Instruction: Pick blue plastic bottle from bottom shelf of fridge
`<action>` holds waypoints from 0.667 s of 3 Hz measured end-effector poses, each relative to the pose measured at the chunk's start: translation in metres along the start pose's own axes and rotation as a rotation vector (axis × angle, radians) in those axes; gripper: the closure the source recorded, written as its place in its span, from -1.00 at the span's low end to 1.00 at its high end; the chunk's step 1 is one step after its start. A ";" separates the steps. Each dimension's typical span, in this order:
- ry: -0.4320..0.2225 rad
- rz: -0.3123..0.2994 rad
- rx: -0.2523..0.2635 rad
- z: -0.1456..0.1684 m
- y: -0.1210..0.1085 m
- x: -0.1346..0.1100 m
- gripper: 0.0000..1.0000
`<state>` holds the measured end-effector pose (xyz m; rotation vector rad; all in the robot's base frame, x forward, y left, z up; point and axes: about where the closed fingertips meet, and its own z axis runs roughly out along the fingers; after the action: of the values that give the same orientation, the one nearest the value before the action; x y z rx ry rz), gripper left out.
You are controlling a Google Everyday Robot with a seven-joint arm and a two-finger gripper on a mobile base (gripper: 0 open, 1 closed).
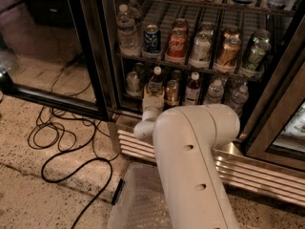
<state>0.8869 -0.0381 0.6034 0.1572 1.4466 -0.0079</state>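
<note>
My gripper (153,100) was at the front of the bottom shelf (131,98) of the fridge (257,171), just under the blue bottle (155,82). I could not tell if my jaws were apart or together. The blue bottle stood upright between 1 can (133,81) and 1 brown bottle (172,90).

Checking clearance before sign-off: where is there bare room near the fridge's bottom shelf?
The bottom shelf is crowded, bottles side by side, gripper at the blue plastic bottle. Bare floor lies in front of the cables, left of the clear bin.
</note>
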 end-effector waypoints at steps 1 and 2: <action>0.009 0.030 0.008 -0.003 0.000 -0.001 1.00; 0.019 0.061 0.015 -0.005 0.000 -0.003 1.00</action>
<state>0.8815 -0.0382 0.6056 0.2137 1.4602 0.0330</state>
